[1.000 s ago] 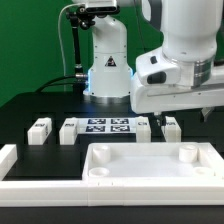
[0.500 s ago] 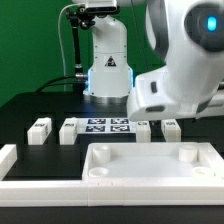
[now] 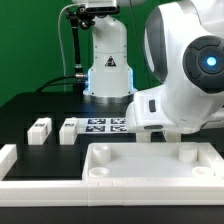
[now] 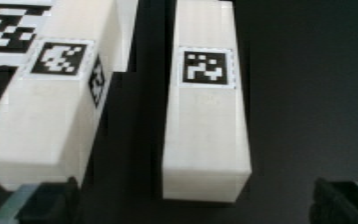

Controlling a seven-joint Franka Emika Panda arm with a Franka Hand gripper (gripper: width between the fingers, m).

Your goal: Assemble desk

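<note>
- Jaws (image 4: 190, 206) spread wide and empty; I see them straddling one leg (image 4: 202, 110) lying on the counter (image 4: 300, 90).
- Tabletop (image 3: 140, 172) lies nearby, sockets (image 3: 187, 153) bare; I judge no leg fitted yet.

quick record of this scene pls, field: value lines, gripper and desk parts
gripper: open, a finger to either side of one leg's end, holding nothing
straddled leg: lying flat, tag up
neighbour leg: lying alongside, gap between them
outer leg, inner leg: loose on the table, at the exterior view's left of the marker board
tabletop: rim up, visible sockets empty
arm: holds the gripper over the legs in the exterior view
</note>
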